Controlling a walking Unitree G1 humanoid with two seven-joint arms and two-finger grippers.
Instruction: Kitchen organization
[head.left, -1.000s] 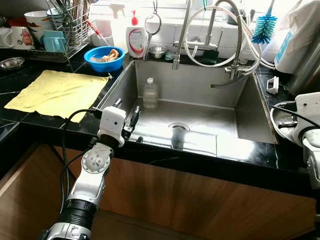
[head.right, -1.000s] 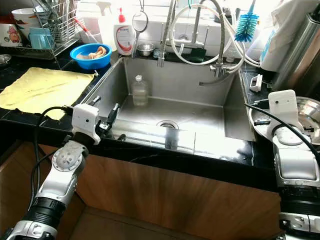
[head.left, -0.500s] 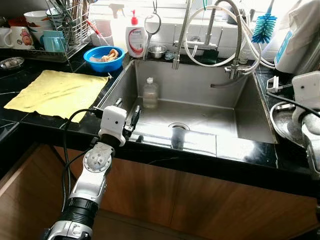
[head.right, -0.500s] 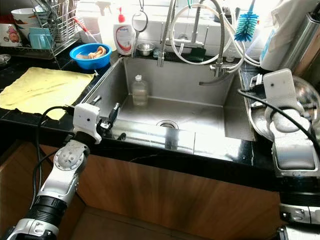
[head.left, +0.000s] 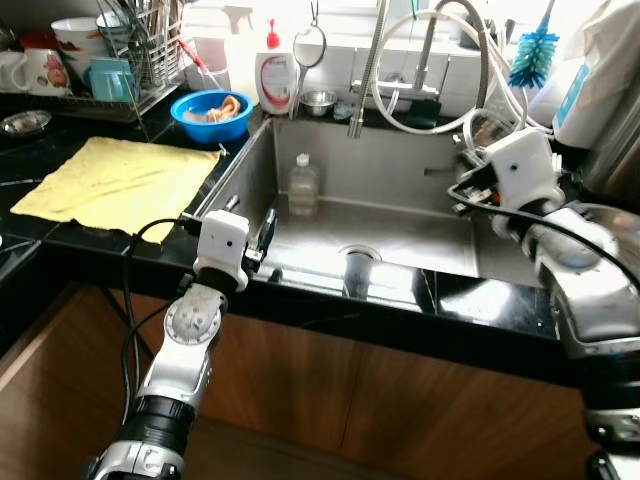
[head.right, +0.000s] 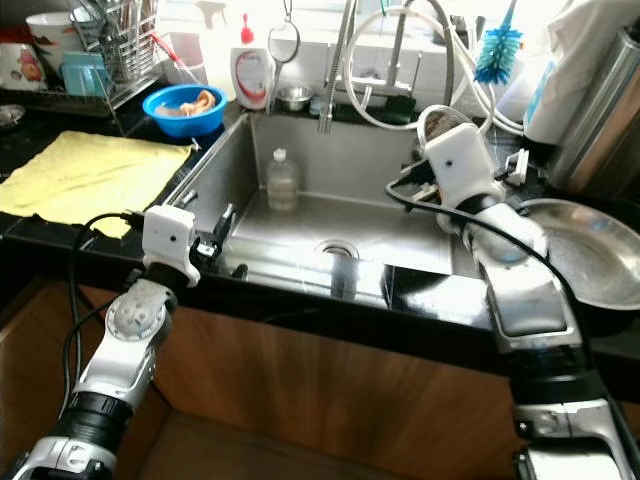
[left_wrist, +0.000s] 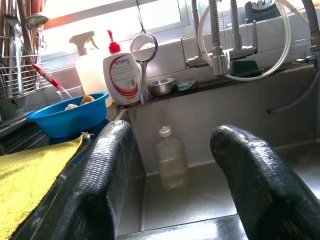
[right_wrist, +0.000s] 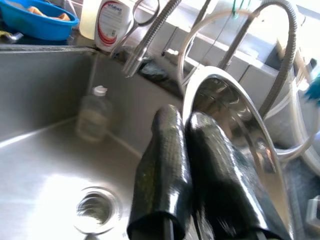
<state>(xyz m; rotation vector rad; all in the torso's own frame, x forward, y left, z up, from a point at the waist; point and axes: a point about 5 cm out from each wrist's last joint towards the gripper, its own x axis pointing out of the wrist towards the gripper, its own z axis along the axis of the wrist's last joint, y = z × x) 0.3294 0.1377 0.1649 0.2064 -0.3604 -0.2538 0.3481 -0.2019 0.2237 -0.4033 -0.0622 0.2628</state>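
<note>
The right gripper (right_wrist: 187, 145), fingers pinched together on the rim of a shiny round steel bowl (right_wrist: 235, 125), holds it tilted above the right side of the stainless steel sink (head.left: 400, 235). The left gripper (left_wrist: 172, 165), fingers spread apart and empty, rests at the sink's front left edge. A clear plastic bottle with a white cap (head.left: 303, 185) stands inside the basin. Behind it sits a white soap bottle with a red pump (left_wrist: 122, 75), its label reading Antabax, beside a blue plastic bowl (head.left: 210, 115) and a yellow cloth (head.left: 120, 180) on the black counter.

Right gripper (right_wrist: 187, 165) swinging from right counter to over sink (head.left: 400, 235), now pinching rim of steel bowl (right_wrist: 235, 125).
</note>
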